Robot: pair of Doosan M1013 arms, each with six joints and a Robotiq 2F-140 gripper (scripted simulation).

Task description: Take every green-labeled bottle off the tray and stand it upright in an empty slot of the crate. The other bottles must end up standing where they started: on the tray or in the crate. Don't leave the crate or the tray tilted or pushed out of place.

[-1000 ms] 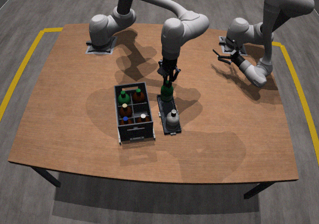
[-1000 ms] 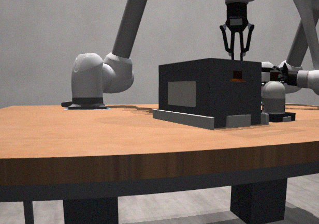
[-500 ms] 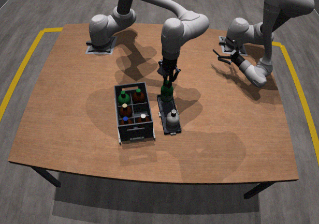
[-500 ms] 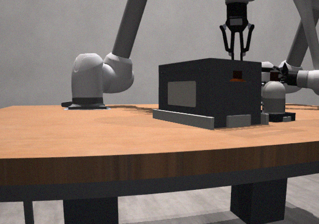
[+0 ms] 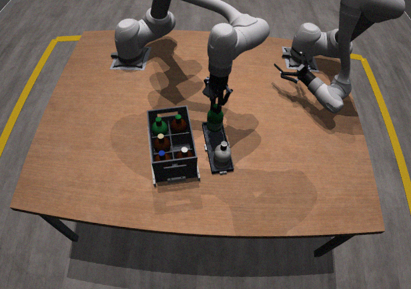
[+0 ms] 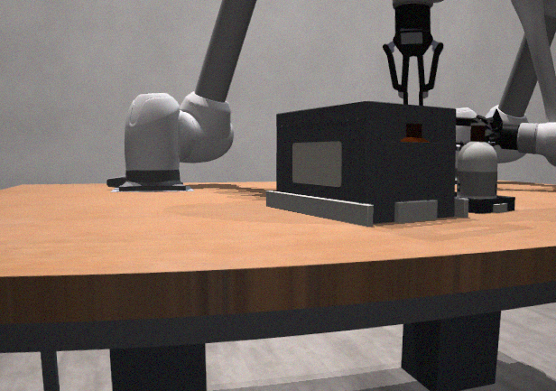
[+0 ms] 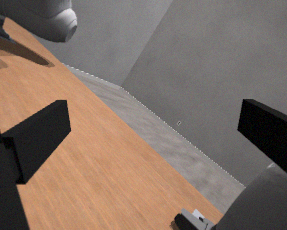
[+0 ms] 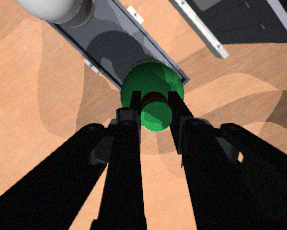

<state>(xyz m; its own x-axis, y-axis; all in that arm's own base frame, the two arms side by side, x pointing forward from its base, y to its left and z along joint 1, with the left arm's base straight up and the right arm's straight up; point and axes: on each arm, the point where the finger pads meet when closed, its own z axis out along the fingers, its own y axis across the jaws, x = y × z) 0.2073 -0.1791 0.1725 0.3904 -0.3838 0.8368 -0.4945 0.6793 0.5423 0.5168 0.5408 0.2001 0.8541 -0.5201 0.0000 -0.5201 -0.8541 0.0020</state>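
Green glass, the bottle (image 5: pixel 215 120) (image 8: pixel 135 82) to be moved hangs upright below the right hand (image 5: pixel 215 107) (image 6: pixel 413 104) (image 8: pixel 154 104), which is narrowed on its neck, while the left hand (image 5: pixel 283 57) (image 6: pixel 459 133) (image 7: pixel 154 115), well apart, is wide and holds nothing. With so small a grip, the bottle could swing if hurried, clipping the crate (image 5: pixel 175 173) (image 6: pixel 366 168) (image 8: pixel 240 25) beside it and tilting it. Below the right hand I count one tray (image 5: pixel 216 140) (image 6: pixel 507 204) (image 8: pixel 107 45) with one pale bottle (image 5: pixel 222 155) (image 6: pixel 477 172) (image 8: pixel 50 7), and one crate with five bottles and one free slot.
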